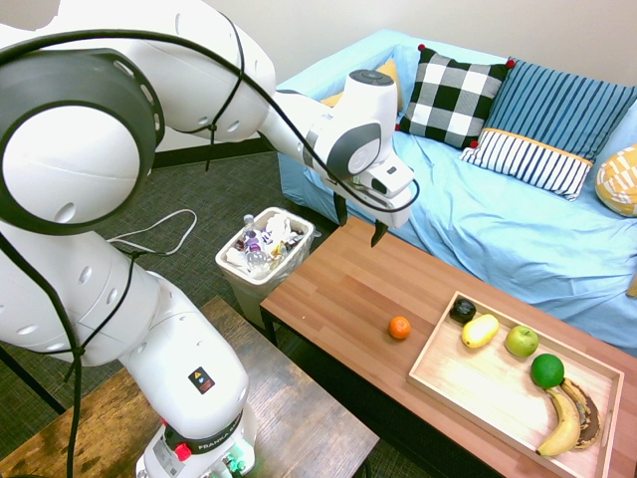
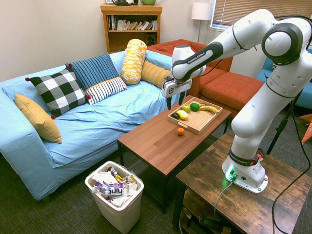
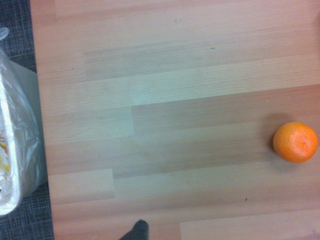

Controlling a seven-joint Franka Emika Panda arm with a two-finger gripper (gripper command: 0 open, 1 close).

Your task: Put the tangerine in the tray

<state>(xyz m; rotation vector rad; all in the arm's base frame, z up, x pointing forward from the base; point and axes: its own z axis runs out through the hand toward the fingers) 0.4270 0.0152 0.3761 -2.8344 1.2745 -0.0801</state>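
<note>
Gripper (image 1: 360, 223) hovers over coffee table (image 1: 328, 289), fingers spread, nothing held. Tangerine (image 1: 399, 328) on tabletop, near tray (image 1: 438, 382) holding fruit.

Cushions line the blue sofa (image 2: 97, 131), beside a bookshelf (image 2: 130, 27), seemingly wooden.

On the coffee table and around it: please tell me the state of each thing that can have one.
Gripper: open, empty, above the table
Tangerine: whole, unpeeled, outside the tray
Tray: holding fruit
Bananas: unpeeled
Trash bin: uncovered, filled with trash
</note>
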